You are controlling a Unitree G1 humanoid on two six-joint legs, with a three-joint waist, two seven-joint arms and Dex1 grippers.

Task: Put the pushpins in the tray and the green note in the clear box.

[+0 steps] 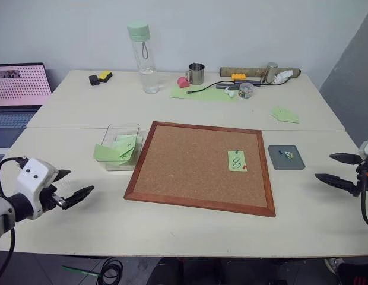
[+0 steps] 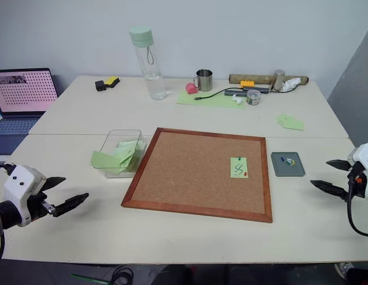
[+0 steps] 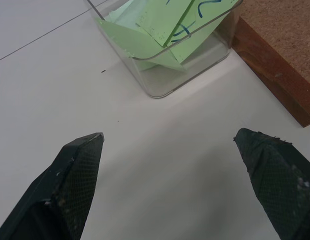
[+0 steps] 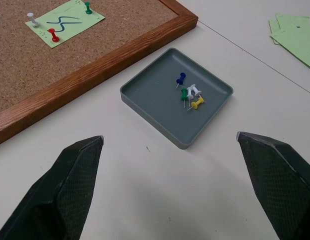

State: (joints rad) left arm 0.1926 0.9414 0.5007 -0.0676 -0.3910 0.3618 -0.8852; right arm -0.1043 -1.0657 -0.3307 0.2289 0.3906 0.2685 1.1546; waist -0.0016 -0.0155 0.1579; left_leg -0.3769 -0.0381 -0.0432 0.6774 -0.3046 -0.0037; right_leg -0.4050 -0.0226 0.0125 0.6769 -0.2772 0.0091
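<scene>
On the counter (image 1: 190,225) before you lies a wood-framed cork board (image 1: 196,163), grainy brown with a red-brown rim. Pinned toward its right side is the green note (image 1: 236,160), a small pale square with a dark blue squiggle. The right wrist view gives you a red pushpin (image 4: 54,36), a green pushpin (image 4: 88,7) and a white pin (image 4: 31,18) in it.

Just right of the board, apart from its frame, sits the tray (image 1: 286,158): flat, dark grey, low rim, with several small coloured pins (image 4: 190,95) in it already. Left of the board, close to its frame, stands the clear box (image 1: 120,146), transparent with rounded corners, with green paper slips (image 1: 116,152) spilling over its near wall.

Your left end effector (image 1: 74,187) hovers low at the left near edge, fingers apart, nothing held. Your right end effector (image 1: 339,169) hovers at the right edge, near the tray, fingers apart, nothing held.

Farther back: a water bottle (image 1: 143,57), a metal mug (image 1: 196,73), a large green sheet (image 1: 202,92), loose green notes (image 1: 285,114), a laptop (image 1: 18,92) at left. Nothing stands between your left end effector and the board.
</scene>
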